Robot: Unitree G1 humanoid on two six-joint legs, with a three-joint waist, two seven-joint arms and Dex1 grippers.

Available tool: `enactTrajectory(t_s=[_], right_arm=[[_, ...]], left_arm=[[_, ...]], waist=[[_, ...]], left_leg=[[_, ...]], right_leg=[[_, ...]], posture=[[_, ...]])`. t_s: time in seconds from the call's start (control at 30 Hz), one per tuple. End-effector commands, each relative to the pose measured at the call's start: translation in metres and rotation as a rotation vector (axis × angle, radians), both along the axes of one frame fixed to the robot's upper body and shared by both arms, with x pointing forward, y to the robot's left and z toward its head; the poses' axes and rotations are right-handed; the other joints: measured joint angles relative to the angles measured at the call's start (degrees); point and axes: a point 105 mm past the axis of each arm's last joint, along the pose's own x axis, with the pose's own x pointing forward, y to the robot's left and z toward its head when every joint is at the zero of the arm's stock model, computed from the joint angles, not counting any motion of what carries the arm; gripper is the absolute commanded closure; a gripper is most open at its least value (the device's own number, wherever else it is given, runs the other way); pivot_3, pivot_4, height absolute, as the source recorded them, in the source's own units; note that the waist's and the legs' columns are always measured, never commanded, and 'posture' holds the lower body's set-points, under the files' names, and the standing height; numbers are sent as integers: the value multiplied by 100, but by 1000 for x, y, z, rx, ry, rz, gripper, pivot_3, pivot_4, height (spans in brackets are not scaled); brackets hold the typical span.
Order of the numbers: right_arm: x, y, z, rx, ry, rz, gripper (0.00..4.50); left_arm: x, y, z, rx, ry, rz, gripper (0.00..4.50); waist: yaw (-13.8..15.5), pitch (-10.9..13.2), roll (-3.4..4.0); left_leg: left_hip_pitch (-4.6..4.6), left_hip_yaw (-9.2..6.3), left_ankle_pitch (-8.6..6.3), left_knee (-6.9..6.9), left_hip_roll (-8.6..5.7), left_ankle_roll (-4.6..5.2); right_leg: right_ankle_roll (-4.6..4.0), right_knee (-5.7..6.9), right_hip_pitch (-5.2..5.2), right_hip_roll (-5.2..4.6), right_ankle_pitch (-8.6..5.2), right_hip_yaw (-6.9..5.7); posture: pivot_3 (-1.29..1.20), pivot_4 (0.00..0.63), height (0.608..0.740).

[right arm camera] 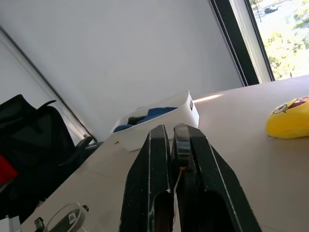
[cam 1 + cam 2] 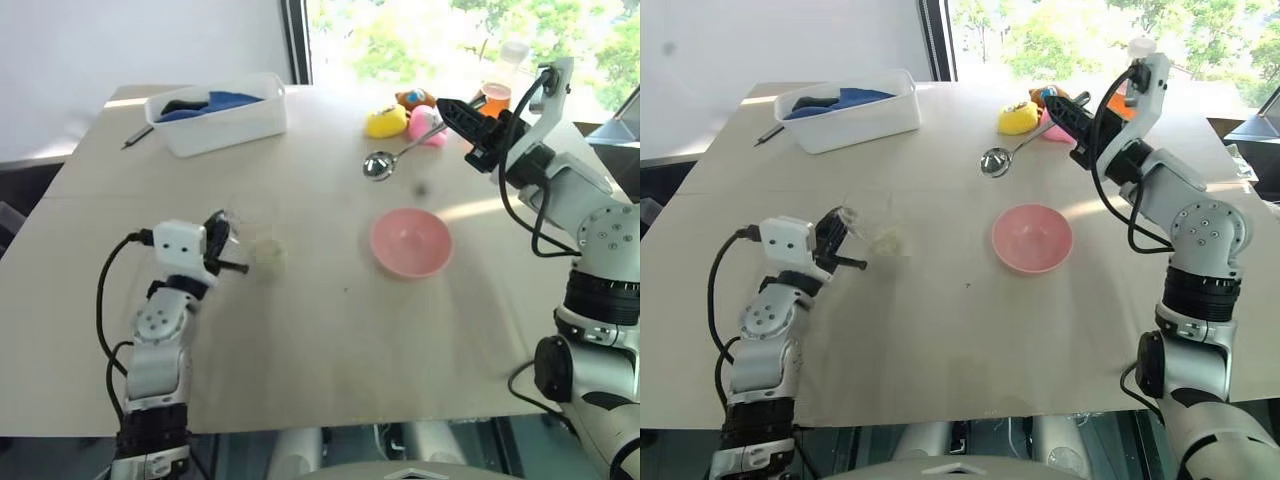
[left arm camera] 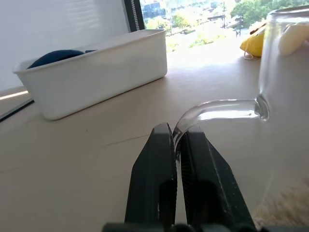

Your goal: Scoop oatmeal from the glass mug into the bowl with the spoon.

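The glass mug [image 2: 268,252] stands on the table at the left, with pale oatmeal [image 3: 285,209] at its bottom. My left gripper [image 3: 176,133] is shut on the mug's clear curved handle [image 3: 212,108]; the head view shows it [image 2: 224,250] just left of the mug. My right gripper [image 2: 447,108] is raised at the far right, shut on the handle of the silver spoon [image 2: 379,165], whose oval bowl hangs out to its left above the table. The pink bowl [image 2: 410,243] sits between the two arms, nearer the right one, and looks empty.
A white tub [image 2: 220,120] holding blue cloth stands at the back left, with a dark pen [image 2: 137,137] beside it. Yellow [image 2: 386,122] and pink [image 2: 426,124] toys and a flask of orange liquid [image 2: 496,96] crowd the far edge behind the spoon.
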Motion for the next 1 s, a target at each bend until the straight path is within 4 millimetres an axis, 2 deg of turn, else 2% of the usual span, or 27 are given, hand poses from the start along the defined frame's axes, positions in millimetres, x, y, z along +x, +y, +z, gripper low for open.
enactTrajectory(t_s=[0.03,0.17,0.3,0.4,0.5,0.6,0.67,0.83,1.0], right_arm=[[-11,4,23,3,-98,24,4500],[-16,18,38,-20,-135,76,4500],[-26,44,58,-18,-174,188,4500],[-33,59,62,-47,-198,253,4500],[-32,62,54,-78,-198,282,4500],[-33,66,38,-182,-207,302,4500],[-24,63,28,-241,-223,253,4500],[-23,79,10,-432,-291,251,4500],[-30,97,-25,-496,-157,352,4500]], left_arm=[[3,-3,1,-7,4,-14,4452],[10,-15,3,-40,19,-71,4452],[27,-38,28,-60,-9,-167,4452],[38,-51,51,4,-52,-205,4452],[44,-65,63,39,-74,-265,4452],[47,-77,69,74,-85,-315,4452],[48,-84,68,86,-89,-348,4452],[48,-99,58,198,-95,-408,4452],[51,-107,56,226,-116,-429,4452]], waist=[[1,0,0],[1,0,0],[13,0,0],[14,0,-2],[10,0,-2],[7,0,-2],[4,0,-2],[-1,1,-2],[0,1,-2]], left_leg=[[0,-1,0,0,0,0],[0,0,0,0,-1,0],[-3,-7,1,1,-2,0],[-9,-10,3,1,-3,-5],[-14,-4,12,1,-4,-20],[-14,2,12,-4,-6,-21],[-16,2,12,-7,-6,-21],[-22,6,13,-5,-6,-22],[-21,7,13,-2,-4,-22]], right_leg=[[0,0,0,0,0,-1],[0,1,0,-1,0,-1],[0,2,0,3,0,-11],[0,-4,0,8,0,-18],[1,-11,-1,6,0,-18],[2,-21,-1,0,0,-19],[2,-31,-1,-1,0,-23],[2,-11,-19,2,0,-18],[2,-3,-21,5,0,-15]], posture=[[0,150,740],[0,150,740],[0,150,740],[0,150,740],[0,150,740],[0,150,740],[0,150,740],[0,150,740],[0,150,740]])
